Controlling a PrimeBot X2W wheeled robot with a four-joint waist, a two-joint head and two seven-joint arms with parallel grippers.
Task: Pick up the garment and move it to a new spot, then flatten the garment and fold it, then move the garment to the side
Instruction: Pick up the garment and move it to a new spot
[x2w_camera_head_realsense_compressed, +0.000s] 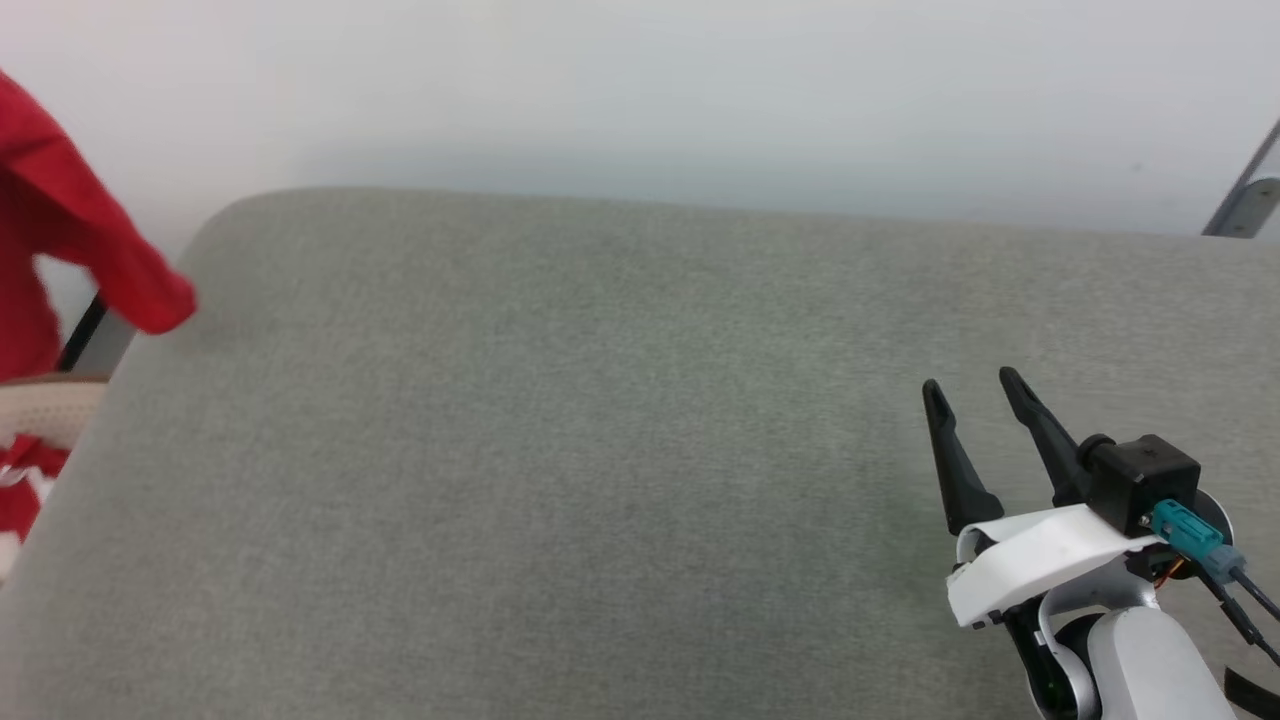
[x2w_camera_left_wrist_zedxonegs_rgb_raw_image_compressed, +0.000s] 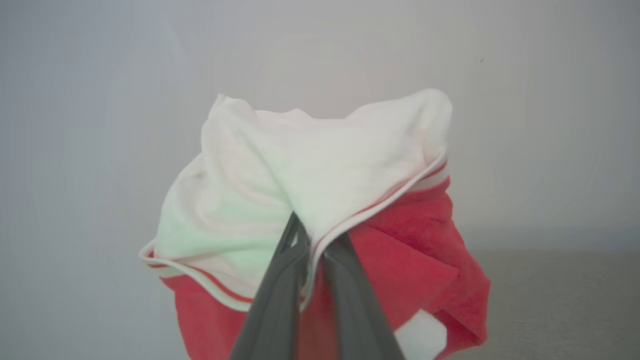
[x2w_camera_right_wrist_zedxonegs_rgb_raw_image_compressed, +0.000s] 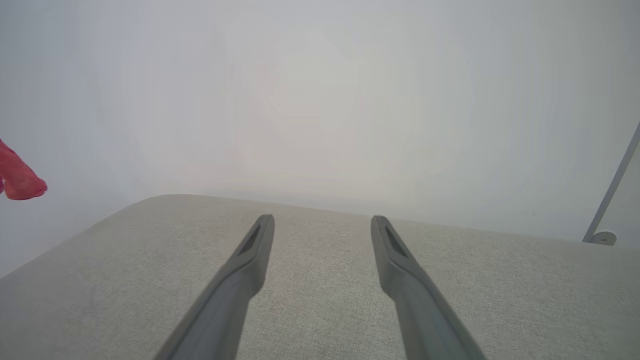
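- My left jaws are pinched almost shut on the garment (x2w_camera_left_wrist_zedxonegs_rgb_raw_image_compressed: 320, 165). Their two dark fingers (x2w_camera_left_wrist_zedxonegs_rgb_raw_image_compressed: 275, 300) grip it at the striped seam where the white sleeve meets the red body.
- The garment hangs bunched in the air at the far left, beside the rounded corner of the worktop (x2w_camera_head_realsense_compressed: 600, 450). A red fold droops past that corner in the head view.
- My right jaws stand wide apart and hold nothing. Their fingers (x2w_camera_head_realsense_compressed: 955, 460) sit over the near right part of the worktop, well apart from the garment.
- The garment is soft knit: the sleeve is creased and puffed, the red cloth hangs in loose folds, and thin red and white stripes run along the seam.
- The worktop is padded, covered in a grey-green woven fabric with a fine grain.
- A slim grey metal strut (x2w_camera_head_realsense_compressed: 1245, 195) leans at the far right against the plain pale wall (x2w_camera_head_realsense_compressed: 700, 90).
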